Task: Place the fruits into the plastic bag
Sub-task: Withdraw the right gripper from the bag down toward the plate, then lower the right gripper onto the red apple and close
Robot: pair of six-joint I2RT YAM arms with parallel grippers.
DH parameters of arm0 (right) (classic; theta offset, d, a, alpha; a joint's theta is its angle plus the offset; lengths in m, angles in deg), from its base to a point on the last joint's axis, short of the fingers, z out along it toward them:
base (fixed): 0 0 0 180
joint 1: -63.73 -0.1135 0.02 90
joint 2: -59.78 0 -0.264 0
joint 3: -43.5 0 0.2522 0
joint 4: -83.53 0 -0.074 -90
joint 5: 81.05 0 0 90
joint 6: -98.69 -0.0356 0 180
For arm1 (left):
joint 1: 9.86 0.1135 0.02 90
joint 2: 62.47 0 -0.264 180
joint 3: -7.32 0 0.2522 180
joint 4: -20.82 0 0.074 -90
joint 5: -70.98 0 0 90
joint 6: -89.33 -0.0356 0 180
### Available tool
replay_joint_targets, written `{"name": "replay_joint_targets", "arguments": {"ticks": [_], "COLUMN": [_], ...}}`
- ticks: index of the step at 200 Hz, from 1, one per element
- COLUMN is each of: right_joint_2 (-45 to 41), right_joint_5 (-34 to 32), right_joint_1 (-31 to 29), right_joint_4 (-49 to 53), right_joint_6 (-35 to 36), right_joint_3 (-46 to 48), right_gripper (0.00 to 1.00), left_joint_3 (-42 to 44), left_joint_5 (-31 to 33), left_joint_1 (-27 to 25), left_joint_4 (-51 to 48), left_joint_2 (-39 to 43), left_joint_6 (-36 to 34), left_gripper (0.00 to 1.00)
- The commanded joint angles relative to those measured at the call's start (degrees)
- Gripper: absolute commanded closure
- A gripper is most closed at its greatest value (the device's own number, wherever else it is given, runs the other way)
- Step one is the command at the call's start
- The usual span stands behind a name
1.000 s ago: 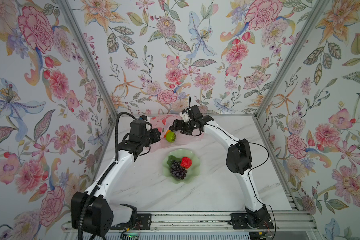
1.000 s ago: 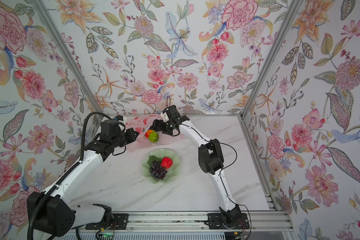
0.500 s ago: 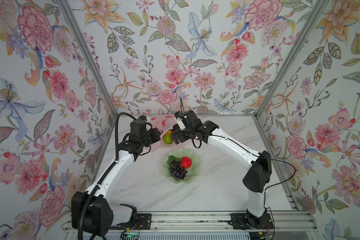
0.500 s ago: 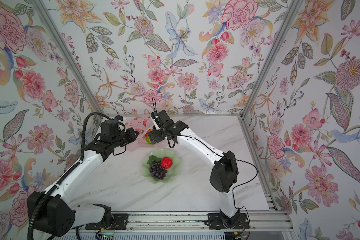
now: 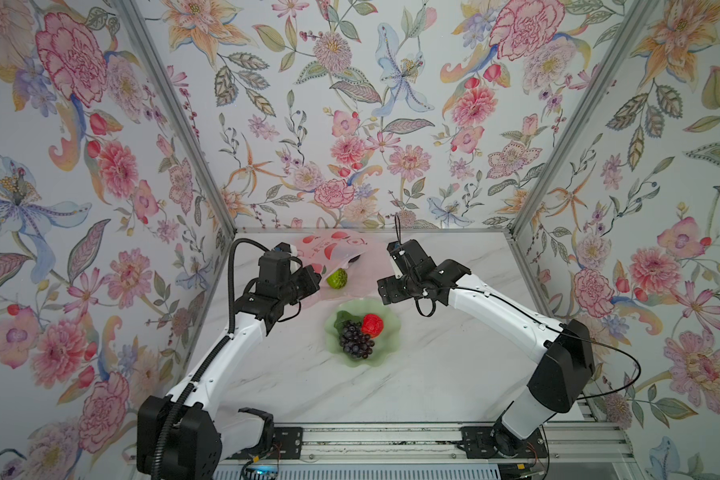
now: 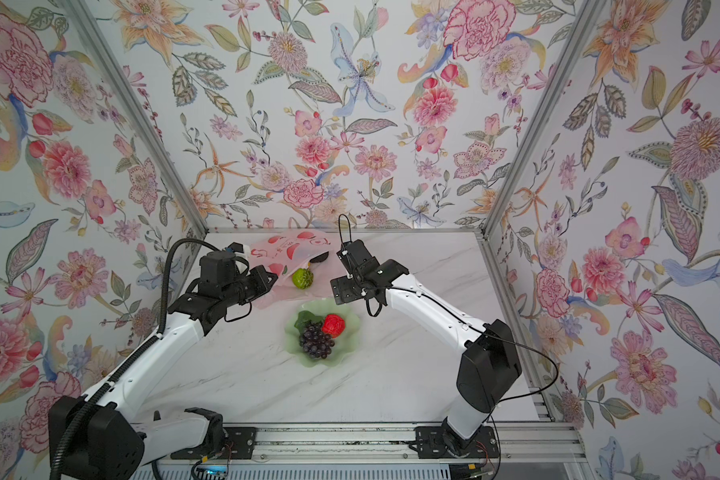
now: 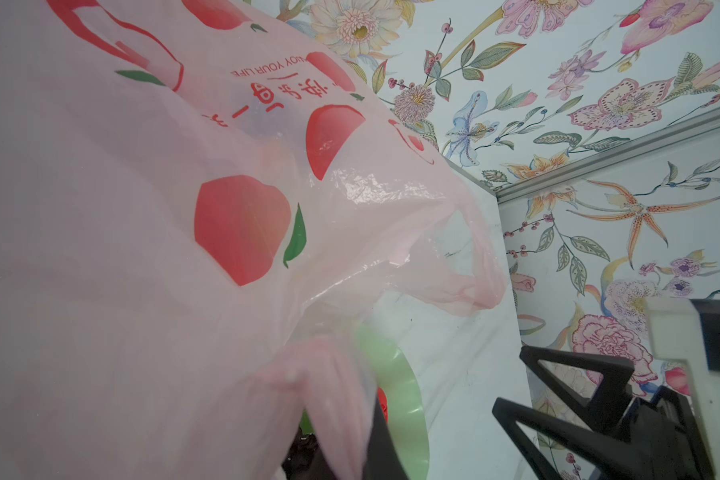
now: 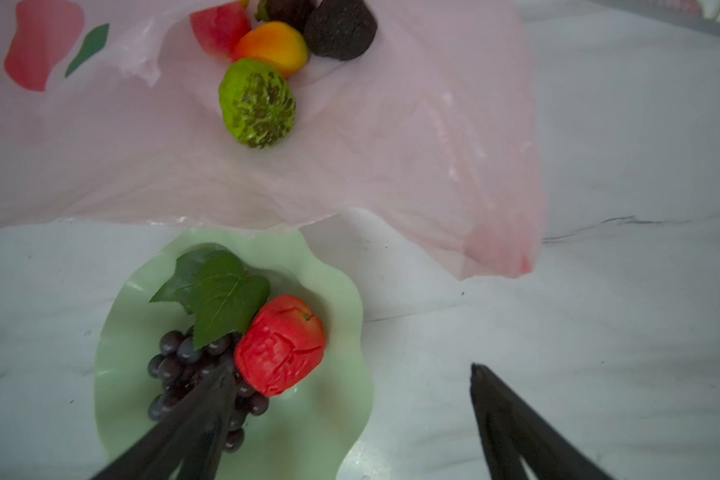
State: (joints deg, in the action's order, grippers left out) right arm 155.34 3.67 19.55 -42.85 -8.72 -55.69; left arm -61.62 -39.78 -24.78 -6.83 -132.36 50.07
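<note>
plastic bag (image 7: 150, 257) – print reads "…OY YOUR LIFE" | left gripper (image 5: 313, 278) clamped on it | right gripper (image 8: 350, 368) – jaws apart

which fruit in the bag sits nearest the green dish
The bumpy green fruit; it lies closest to the dish, while the peach, mango and dark brown fruit huddle deeper in the bag.
</note>
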Motion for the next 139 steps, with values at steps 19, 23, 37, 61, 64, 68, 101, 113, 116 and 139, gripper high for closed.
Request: {"name": "replay_joint_targets", "arguments": {"ticks": [19, 23, 37, 61, 64, 68, 101, 113, 116, 139], "right_joint_2": [1.8, 2.1, 3.6, 6.5, 7.0, 7.5, 11.5, 12.8, 13.0, 14.6], "right_joint_5": [7.6, 7.8, 8.6, 9.2, 9.3, 9.6, 10.3, 10.3, 10.3, 10.6], "right_joint_1": [-3.3, -3.3, -3.7, -4.0, -4.0, -4.1, -4.0, -3.9, -3.9, -3.7], "right_joint_4": [4.4, 4.4, 4.4, 4.3, 4.3, 4.3, 4.3, 4.3, 4.3, 4.0], "right_joint_6": [-6.1, -6.5, -8.0, -9.0, -9.1, -9.0, -8.9, -8.9, -8.9, -9.0], "right_joint_3": [3.1, 3.3, 3.3, 2.4, 2.3, 2.0, 0.1, -0.3, -0.3, -0.7], "right_gripper": [0.2, 0.22, 0.26, 0.29, 0.29, 0.3, 0.3, 0.3, 0.3, 0.3], "left_joint_3": [2.5, 2.6, 2.9, 2.9, 2.9, 2.9, 2.9, 2.7, 2.6, 2.2], "left_joint_5": [-2.0, -2.2, -2.4, -2.5, -2.5, -2.5, -2.6, -2.5, -2.4, -2.3], "left_joint_1": [-0.7, -0.7, -1.0, -1.5, -1.5, -1.5, -1.5, -1.6, -1.5, -1.5], "left_joint_4": [2.7, 2.8, 3.0, 3.0, 2.9, 2.9, 2.3, 2.0, 1.8, 1.0], "left_joint_2": [1.8, 1.8, 1.9, 2.2, 2.1, 2.3, 2.7, 2.8, 2.8, 2.9], "left_joint_6": [2.7, 2.8, 3.0, 3.1, 3.1, 3.0, 2.6, 2.3, 2.2, 1.5], "left_gripper": [1.0, 1.0, 1.0, 1.0, 1.0, 1.0, 1.0, 1.0, 1.0, 1.0]}}
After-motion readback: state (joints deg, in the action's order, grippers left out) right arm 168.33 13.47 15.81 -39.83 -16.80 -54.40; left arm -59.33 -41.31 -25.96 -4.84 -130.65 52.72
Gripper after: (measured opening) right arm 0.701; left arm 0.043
